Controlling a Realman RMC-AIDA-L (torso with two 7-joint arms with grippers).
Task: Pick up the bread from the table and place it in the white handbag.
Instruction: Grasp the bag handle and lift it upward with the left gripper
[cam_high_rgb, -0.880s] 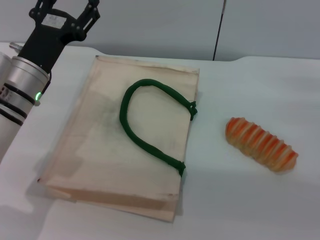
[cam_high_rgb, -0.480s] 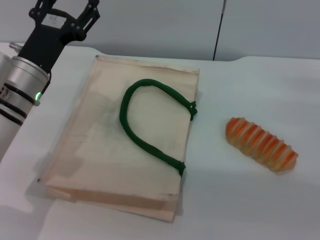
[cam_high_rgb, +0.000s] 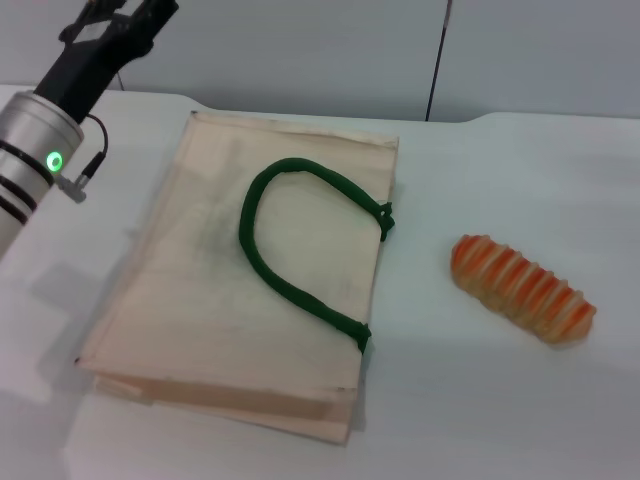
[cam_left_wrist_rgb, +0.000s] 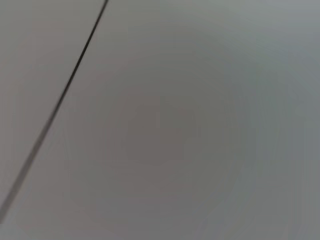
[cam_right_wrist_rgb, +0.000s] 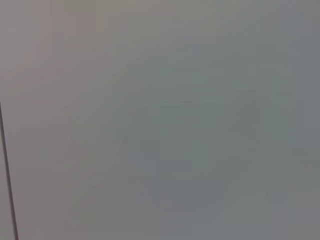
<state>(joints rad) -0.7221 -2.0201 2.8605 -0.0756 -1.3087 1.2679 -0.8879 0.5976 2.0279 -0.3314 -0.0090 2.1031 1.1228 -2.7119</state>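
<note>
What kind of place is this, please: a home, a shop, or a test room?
Probably a lab or test bench: a plain white table against bare grey wall panels, with only a toy-like bread, a white handbag and the left gripper.

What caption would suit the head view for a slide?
Bread lies on the table beside the flat white handbag; the left gripper hovers past the bag's far left corner.

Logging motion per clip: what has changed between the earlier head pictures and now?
The left arm swung away toward the table's left edge, its left pincer at about the same height, near the top corner. Nothing was grasped or released. The bread and white handbag lie as before.
</note>
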